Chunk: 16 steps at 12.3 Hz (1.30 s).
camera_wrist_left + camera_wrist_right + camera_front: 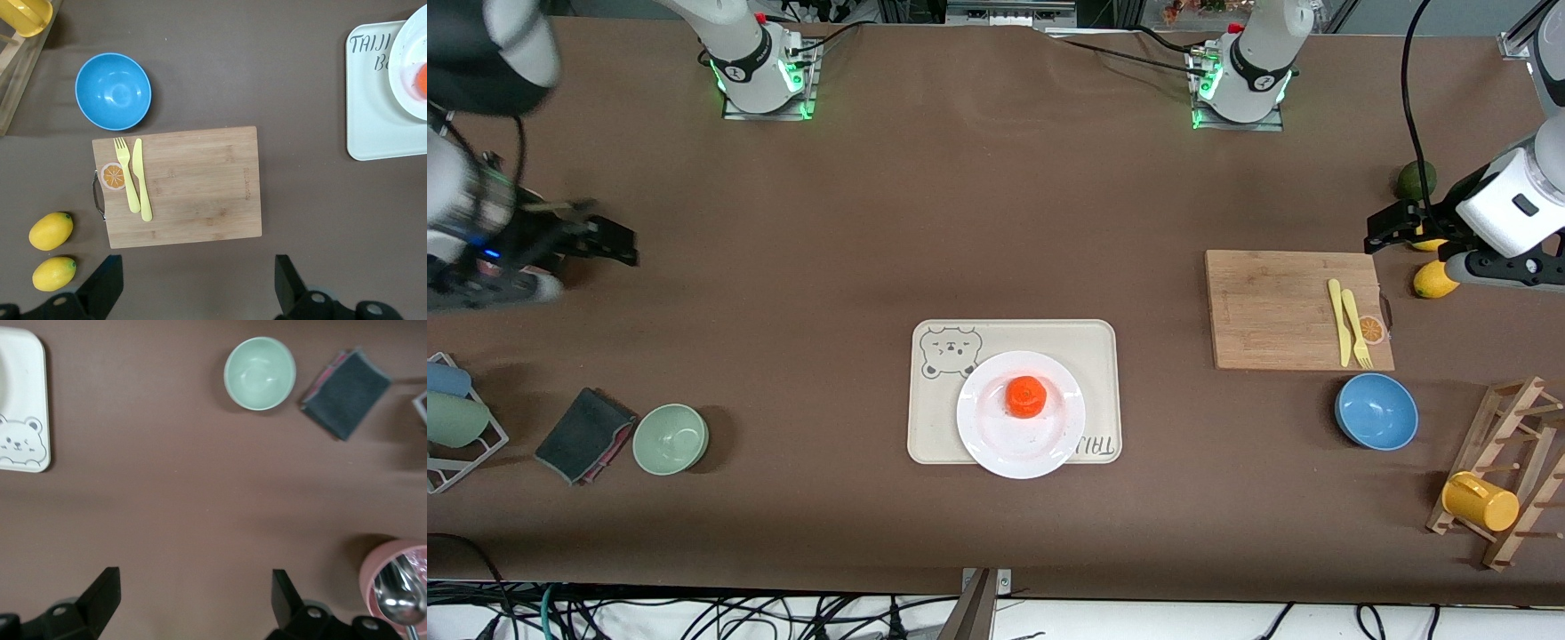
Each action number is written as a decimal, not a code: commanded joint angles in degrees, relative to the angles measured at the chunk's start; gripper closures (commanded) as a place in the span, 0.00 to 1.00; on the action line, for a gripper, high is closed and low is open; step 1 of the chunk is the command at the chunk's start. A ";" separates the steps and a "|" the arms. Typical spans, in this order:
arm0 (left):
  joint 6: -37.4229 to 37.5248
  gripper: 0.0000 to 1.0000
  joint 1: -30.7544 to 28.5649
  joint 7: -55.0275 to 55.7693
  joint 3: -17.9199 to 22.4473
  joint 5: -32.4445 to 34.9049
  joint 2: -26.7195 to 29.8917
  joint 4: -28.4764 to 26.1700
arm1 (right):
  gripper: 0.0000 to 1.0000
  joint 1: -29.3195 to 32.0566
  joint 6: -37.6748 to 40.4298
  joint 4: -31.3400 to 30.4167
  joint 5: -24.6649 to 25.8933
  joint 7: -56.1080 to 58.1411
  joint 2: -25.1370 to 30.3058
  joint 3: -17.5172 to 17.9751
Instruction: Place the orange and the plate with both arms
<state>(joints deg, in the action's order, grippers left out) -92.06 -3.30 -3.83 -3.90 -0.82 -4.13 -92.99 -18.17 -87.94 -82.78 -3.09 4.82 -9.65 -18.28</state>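
The orange point(1026, 396) sits in the middle of the white plate point(996, 437). The plate rests on the cream bear tray point(1049, 339) at the table's middle, near the front camera. My left gripper point(1392, 227) is open and empty over bare table beside the cutting board, at the left arm's end. In the left wrist view my left gripper point(197, 287) is wide open, with the plate point(405, 60) and orange point(421, 80) at the picture's edge. My right gripper point(609, 242) is open and empty over bare table at the right arm's end; the right wrist view shows it point(193, 603) wide open.
A wooden cutting board point(1280, 307) holds a yellow knife and fork. A blue bowl point(1376, 411), lemons point(1433, 279), a green fruit point(1416, 180) and a rack with a yellow mug point(1480, 502) lie nearby. A green bowl point(671, 438), a grey cloth point(583, 436) and a pink bowl point(393, 577) lie at the right arm's end.
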 commanded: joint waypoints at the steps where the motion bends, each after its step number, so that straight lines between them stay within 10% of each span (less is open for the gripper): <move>1: 0.30 0.00 0.40 -0.57 0.12 0.55 0.52 -0.26 | 0.00 8.64 2.32 -4.64 0.72 -0.86 5.50 6.31; 3: 0.30 0.00 0.32 -0.57 0.12 0.55 0.52 -0.26 | 0.00 15.06 0.85 -9.74 1.59 -1.47 9.02 12.64; 16: 0.30 0.00 0.32 -0.57 0.12 0.55 0.52 -0.26 | 0.00 19.75 -5.93 -15.65 4.32 -1.21 12.73 18.72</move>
<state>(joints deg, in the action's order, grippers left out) -92.06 -3.22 -3.83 -3.90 -0.82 -4.13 -93.00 0.07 -93.04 -96.87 0.69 3.11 1.36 -0.93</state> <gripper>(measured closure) 0.000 0.000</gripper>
